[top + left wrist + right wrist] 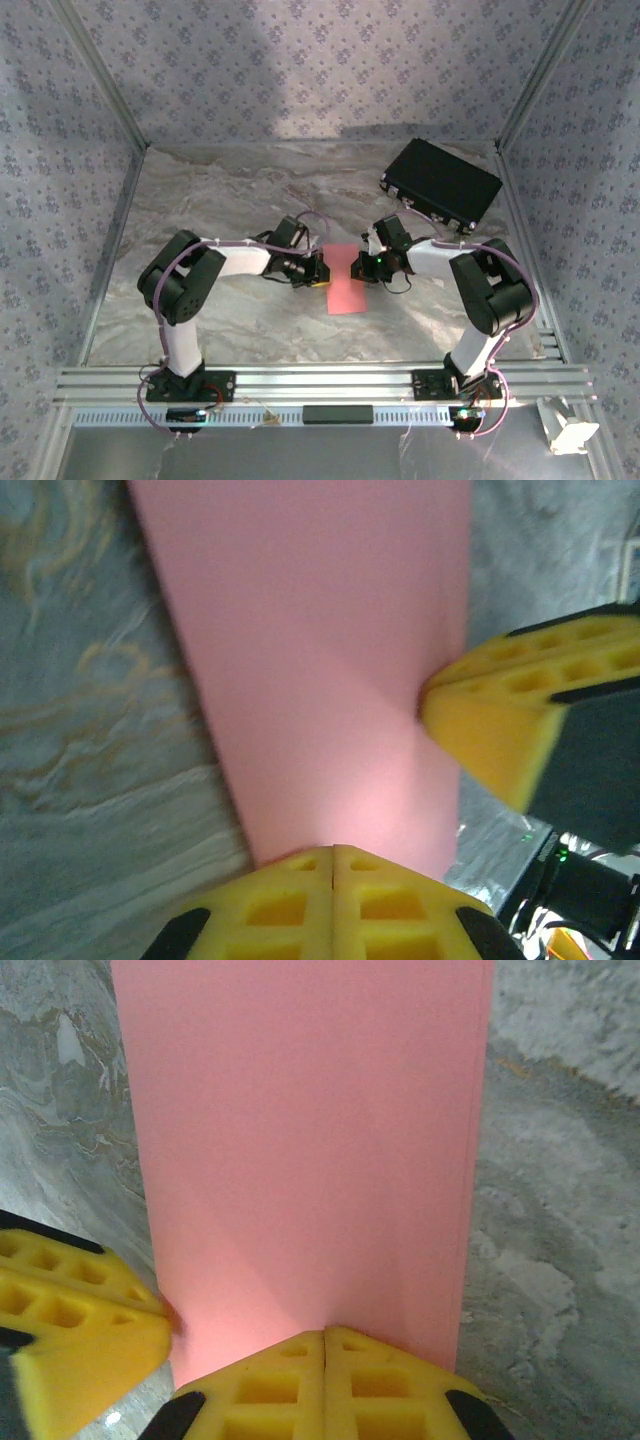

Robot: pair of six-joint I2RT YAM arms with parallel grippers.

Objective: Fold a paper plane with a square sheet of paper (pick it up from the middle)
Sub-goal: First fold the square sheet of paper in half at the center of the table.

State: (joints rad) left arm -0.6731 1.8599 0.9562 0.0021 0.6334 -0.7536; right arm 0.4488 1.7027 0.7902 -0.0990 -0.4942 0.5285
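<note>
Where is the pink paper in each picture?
Top external: the pink paper lies at the centre, on the marbled table.
Left wrist: a slanted band down the middle.
Right wrist: a straight band down the middle.
Shared landmark: the grey marbled table beside it.

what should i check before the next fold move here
1. Is the left end effector shut: ok, its fingers meet at the edge of the square sheet of paper.
2. Is the right end effector shut: ok, its tips are at the paper's edge too.
3. Is the paper pinched rather than just pressed down: cannot tell.
4. Does the paper lie flat on the table: ok in the top view, a narrow rectangle.
5. Is the black case out of the way: ok, far right corner, apart from the paper.
6. Is a pointed tip folded: not ok, no tip yet.
</note>
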